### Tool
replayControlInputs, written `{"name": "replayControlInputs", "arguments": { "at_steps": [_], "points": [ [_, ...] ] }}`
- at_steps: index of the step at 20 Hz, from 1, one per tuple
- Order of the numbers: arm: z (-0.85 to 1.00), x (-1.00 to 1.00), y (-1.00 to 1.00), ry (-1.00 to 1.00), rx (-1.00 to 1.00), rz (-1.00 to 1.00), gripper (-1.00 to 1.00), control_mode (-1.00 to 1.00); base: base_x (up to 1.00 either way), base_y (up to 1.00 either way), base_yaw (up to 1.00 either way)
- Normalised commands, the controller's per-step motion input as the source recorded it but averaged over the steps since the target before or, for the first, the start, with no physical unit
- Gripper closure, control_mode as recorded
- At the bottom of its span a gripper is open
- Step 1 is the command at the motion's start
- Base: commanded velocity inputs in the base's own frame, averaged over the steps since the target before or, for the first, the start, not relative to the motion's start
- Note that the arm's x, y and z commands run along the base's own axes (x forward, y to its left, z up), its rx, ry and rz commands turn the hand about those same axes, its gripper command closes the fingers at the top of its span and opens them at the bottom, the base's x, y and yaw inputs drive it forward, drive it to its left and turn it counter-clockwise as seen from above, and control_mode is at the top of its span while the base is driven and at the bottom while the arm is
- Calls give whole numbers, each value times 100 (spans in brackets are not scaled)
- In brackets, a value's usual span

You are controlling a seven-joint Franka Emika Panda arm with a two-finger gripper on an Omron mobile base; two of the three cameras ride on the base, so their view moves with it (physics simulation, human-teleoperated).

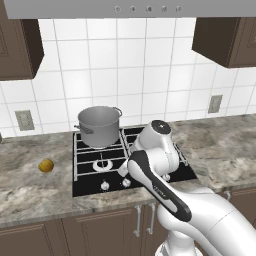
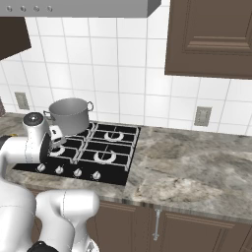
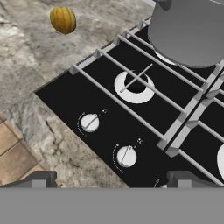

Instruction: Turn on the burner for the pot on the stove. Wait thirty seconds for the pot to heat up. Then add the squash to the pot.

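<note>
A marbled stone counter (image 1: 30, 185) runs beneath white wall tiles (image 1: 125, 65), dark brown cabinets (image 2: 211, 37) and 2 outlets (image 2: 202, 116).

No text is legible; the dark band on the arm (image 1: 162, 192) perhaps carries tiny, unreadable lettering.

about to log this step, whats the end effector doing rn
end effector: open, holding nothing, above the stove knobs.

A glossy white rounded robot arm (image 1: 200, 210) with a black band along its link, dark joint cap and small grey lettering fills the lower right of the frame.
</note>
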Motion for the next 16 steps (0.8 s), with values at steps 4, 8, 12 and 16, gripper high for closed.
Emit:
{"name": "replayControlInputs", "arguments": {
  "at_steps": [4,8,12,16],
  "points": [
    [0,0,0,0,0,0,-100,-100,0,0,0],
    [0,0,0,0,0,0,-100,-100,0,0,0],
    [0,0,0,0,0,0,-100,-100,0,0,0],
    [0,0,0,0,0,0,-100,-100,0,0,0]
  ]
}}
